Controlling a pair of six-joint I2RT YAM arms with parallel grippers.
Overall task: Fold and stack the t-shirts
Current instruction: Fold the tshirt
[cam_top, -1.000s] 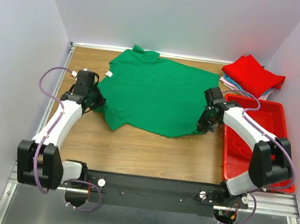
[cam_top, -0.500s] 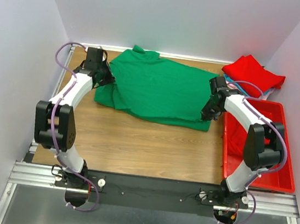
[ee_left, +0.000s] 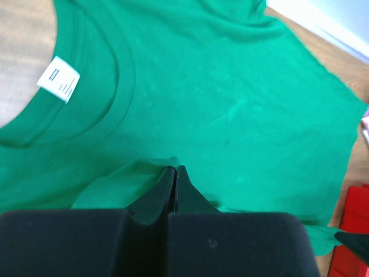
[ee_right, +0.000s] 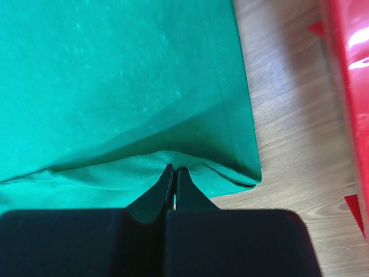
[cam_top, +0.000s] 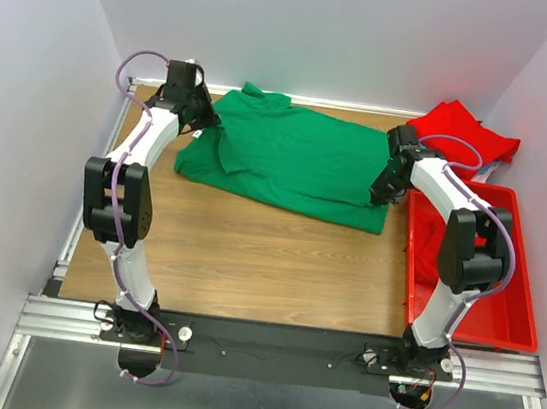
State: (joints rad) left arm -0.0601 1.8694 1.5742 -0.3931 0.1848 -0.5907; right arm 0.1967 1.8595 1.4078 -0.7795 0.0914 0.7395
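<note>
Pinching folds of the green t-shirt (cam_top: 299,163), the left gripper (ee_left: 174,171) and right gripper (ee_right: 174,171) clamp its opposite side edges. It lies upper centre on the table (cam_top: 246,261), bare wood below, red bin (cam_top: 484,293) just right.

Top view overhead; wrist views close, downward; all share t-shirt (cam_top: 299,163)

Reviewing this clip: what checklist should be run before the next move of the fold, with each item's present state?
1. Left end effector shut on the green t-shirt near the collar: ok.
2. Right end effector shut on the shirt's folded edge: ok.
3. Shirt clear of the red bin: ok, bare wood shows between them.
4. Folded layer lying flat: not ok, rumpled beside the left end effector.
5. Edges lined up along the fold: cannot tell.
</note>
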